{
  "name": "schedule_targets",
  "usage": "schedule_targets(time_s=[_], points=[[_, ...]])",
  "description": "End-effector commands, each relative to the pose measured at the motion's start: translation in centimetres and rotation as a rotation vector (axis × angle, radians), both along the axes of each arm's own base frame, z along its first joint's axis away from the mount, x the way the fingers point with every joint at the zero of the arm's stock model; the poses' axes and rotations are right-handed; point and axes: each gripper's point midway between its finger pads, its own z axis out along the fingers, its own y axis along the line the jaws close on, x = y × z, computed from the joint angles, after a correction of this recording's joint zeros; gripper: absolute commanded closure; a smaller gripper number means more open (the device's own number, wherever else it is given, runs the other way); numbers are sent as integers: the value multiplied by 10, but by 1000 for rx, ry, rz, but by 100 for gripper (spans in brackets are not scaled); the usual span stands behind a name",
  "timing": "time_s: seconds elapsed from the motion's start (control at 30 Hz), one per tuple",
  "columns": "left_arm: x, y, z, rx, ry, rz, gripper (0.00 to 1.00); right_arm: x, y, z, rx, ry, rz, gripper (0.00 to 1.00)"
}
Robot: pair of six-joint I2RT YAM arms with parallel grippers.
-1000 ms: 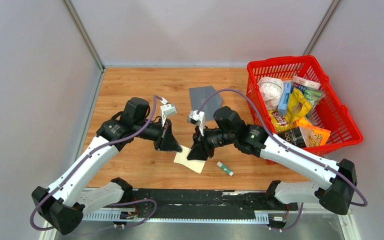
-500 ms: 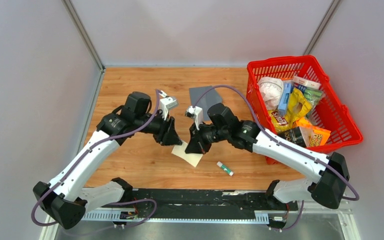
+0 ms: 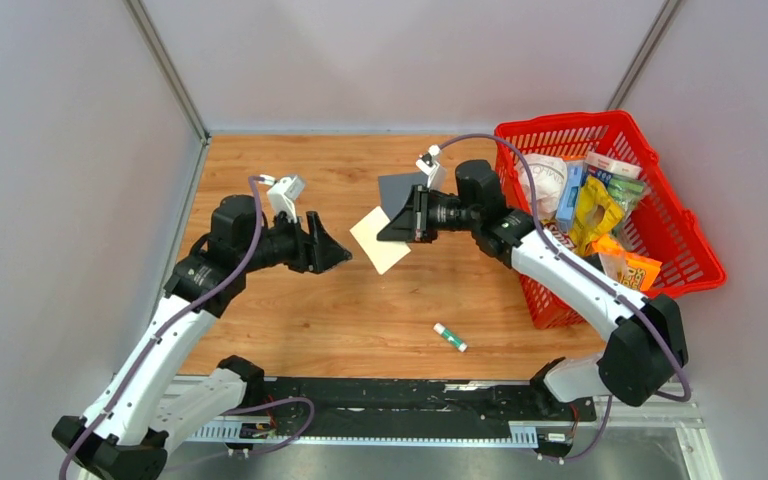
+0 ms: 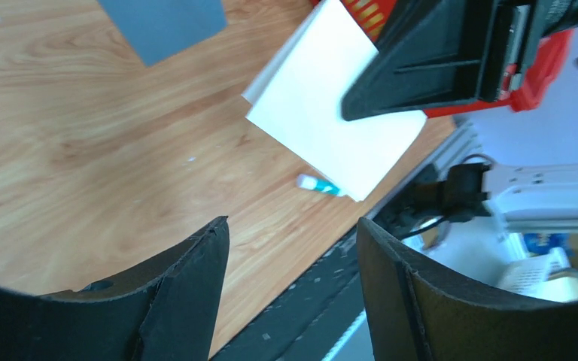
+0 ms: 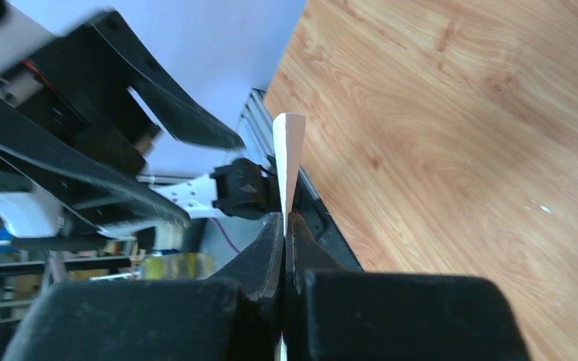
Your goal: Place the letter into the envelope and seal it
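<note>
My right gripper (image 3: 392,232) is shut on the right-hand edge of the letter (image 3: 372,245), a pale sheet held up above the table. The letter hangs just in front of the dark grey envelope (image 3: 397,190), which lies flat behind it and is partly covered by the gripper. In the right wrist view the letter (image 5: 289,154) shows edge-on, pinched between my shut fingertips (image 5: 274,233). My left gripper (image 3: 335,250) is open and empty, a short way left of the letter. In the left wrist view, beyond the open left gripper (image 4: 292,226), are the letter (image 4: 323,113), the right gripper (image 4: 436,64) and the envelope (image 4: 162,22).
A red basket (image 3: 560,125) full of snack packets and boxes stands at the right, close to my right arm. A small glue stick (image 3: 450,337) lies on the wood near the front edge, also in the left wrist view as the glue stick (image 4: 317,183).
The left gripper has let go of the letter, opened and drawn back to the left. The right gripper has shut on the letter and lifted it back toward the envelope.
</note>
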Motion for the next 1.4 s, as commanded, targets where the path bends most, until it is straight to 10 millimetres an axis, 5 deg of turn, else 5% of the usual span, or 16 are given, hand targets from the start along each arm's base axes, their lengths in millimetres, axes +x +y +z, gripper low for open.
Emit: schedule_targets(time_s=[0.0,0.23,0.5,0.77,1.27,1.37], points=[[2,-19,40,-265,-25,-6,29,7,18,57,199,44,9,100],[8,-16,27,-277,23,34,29,16,27,68,305,110,-6,100],[22,-21,40,-390,10,25,34,15,35,67,319,144,-4,100],[23,-27,43,-445,33,-1,50,15,37,60,297,135,-22,100],[25,-28,43,-454,47,-2,63,16,43,50,255,128,-37,99],[26,-29,42,-454,48,-1,80,15,43,49,250,123,-42,97]])
